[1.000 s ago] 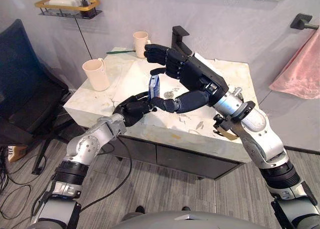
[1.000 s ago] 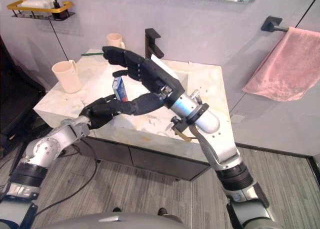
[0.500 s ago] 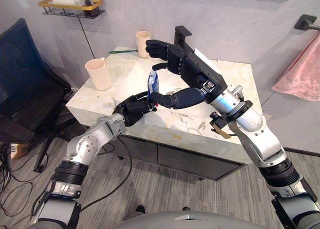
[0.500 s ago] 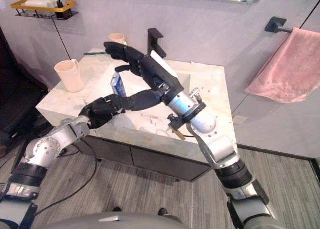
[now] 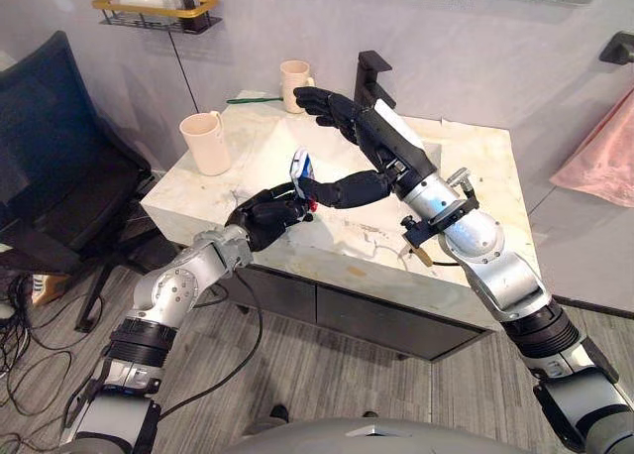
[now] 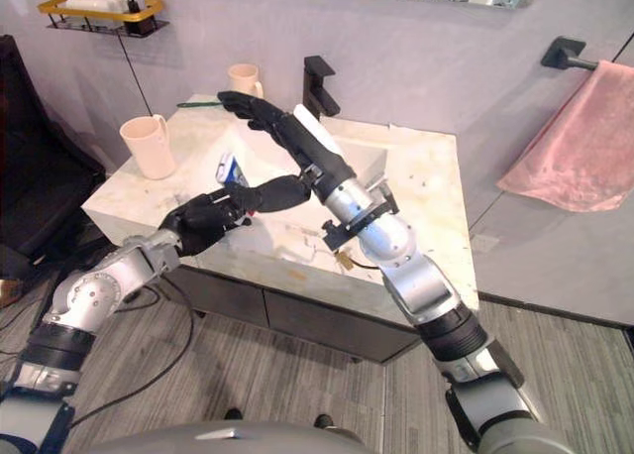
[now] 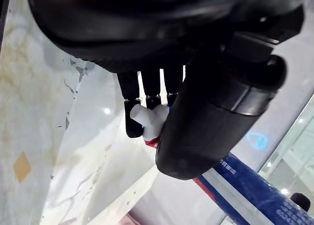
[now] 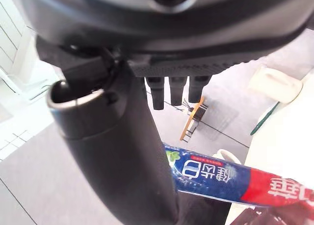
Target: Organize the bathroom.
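Right wrist view — blue-white-red toothpaste tube (image 8: pixel 230 178)

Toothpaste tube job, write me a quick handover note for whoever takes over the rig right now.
Left hand: shut on the toothpaste tube, holding it up over the front of the sink counter.
Right hand: open, fingers straight, stretched above the basin beside the tube, thumb close to it; it is not gripping anything.
Things: one cup on the counter's left side, a second cup at the back near the black tap, a green toothbrush lying beside it. Pink towel hangs on the wall rail.
Done: tube picked up.
Left: tube not yet put away; probably pass it across or drop it into a cup.
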Robot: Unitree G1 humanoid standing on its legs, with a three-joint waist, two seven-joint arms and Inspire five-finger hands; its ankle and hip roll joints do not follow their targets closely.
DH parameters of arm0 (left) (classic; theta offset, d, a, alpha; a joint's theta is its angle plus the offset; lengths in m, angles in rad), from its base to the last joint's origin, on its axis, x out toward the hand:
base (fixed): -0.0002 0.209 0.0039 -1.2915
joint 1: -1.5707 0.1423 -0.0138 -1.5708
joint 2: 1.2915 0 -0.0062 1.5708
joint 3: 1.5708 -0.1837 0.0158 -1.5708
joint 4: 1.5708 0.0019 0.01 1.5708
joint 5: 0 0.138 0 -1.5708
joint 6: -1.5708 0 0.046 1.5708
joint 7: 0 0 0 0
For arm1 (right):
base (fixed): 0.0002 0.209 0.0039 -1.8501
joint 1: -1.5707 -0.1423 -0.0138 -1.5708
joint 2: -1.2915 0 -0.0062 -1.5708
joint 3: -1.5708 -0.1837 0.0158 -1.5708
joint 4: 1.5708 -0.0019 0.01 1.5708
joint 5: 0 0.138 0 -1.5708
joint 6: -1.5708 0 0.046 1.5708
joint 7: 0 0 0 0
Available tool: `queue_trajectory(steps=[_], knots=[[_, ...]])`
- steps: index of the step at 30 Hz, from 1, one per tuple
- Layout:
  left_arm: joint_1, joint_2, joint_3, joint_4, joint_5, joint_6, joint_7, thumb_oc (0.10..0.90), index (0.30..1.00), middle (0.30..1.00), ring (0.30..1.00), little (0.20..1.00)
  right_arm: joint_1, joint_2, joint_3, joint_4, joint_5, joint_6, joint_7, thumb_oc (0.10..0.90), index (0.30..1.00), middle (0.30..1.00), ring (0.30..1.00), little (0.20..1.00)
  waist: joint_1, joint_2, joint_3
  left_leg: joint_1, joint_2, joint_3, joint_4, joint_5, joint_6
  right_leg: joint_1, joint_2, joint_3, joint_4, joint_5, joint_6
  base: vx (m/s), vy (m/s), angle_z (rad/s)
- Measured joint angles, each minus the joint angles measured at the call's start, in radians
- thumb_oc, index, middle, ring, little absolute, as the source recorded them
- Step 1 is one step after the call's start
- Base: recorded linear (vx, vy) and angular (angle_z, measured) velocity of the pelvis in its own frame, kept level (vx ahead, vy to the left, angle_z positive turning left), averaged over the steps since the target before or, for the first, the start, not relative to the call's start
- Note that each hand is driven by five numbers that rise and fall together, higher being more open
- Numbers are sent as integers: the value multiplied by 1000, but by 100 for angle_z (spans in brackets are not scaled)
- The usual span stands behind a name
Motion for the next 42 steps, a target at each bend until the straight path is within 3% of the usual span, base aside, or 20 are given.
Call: queue_trajectory(steps=[9,13,17,22,36,42], knots=[[-5,1,-2,0,-1,3,1,400,300,300,300,300,-31,6,28,12,8,16,-3,800,900,900,900,900,11,2,1,-2,0,-4,-1,1,0,0,0,-4,0,0,0,2,0,1],[-4,0,-6,0,0,4,2,400,300,300,300,300,-28,39,27,19,116,75,3,800,900,900,900,900,16,2,1,-1,0,-5,-1,1,-1,3,0,-5,0,-1,0,0,0,0],[-4,-3,-13,-3,0,5,1,400,300,300,300,300,-27,72,41,37,243,198,53,800,900,900,900,900,16,2,1,0,-1,-5,-1,1,-1,3,0,-5,0,-1,0,0,0,0],[-4,-3,-25,-9,0,5,0,400,300,300,300,300,-26,71,55,62,261,264,105,800,900,900,900,900,19,1,2,3,0,-6,-1,2,-1,4,0,-6,0,-1,0,0,0,0],[-4,-7,-26,-9,3,5,1,400,300,300,300,300,-15,48,30,62,272,262,136,800,900,900,900,900,-13,-2,5,14,1,3,-1,1,-1,9,0,2,0,-1,0,2,-1,-1],[-4,-6,-24,-12,4,13,1,400,300,300,300,300,-15,27,-2,43,189,184,141,800,900,900,900,900,-17,0,7,14,1,7,-1,-1,0,8,0,5,0,-1,1,0,0,0]])
